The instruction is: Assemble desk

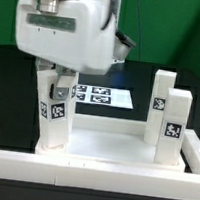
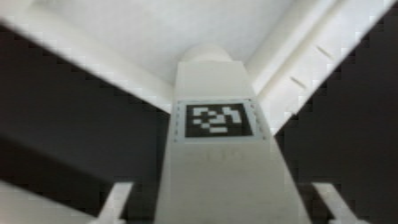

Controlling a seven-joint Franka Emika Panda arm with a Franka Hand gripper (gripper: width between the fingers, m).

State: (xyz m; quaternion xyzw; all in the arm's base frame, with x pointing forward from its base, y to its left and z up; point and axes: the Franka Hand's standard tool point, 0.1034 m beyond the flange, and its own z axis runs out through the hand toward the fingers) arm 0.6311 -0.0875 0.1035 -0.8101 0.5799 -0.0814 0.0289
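Leg-handling step, late in the desk build by the look of it. The hand [image 1: 58,83] is clamped on one leg [image 1: 54,111], lower left of centre in the exterior view, fingers either side of its upper part, jaws narrowed onto it. The leg is upright; its foot looks to rest on or just above the white surface at the frame bottom, can't tell which. The wrist view confirms: leg [image 2: 217,150] runs up the middle with its tag facing the camera, a finger [image 2: 324,203] on each flank.

Two more legs [image 1: 169,118] stand upright at right of frame, close together, tags facing the camera. The desk slab [image 1: 102,149] appears to be the white rimmed piece across the lower frame; its sockets are not visible. The marker board [image 1: 102,93] lies flat at centre, behind.

Next move probably: open the fingers and leave the leg standing where it is.

Bench is black, matte. Backdrop green, upper right.
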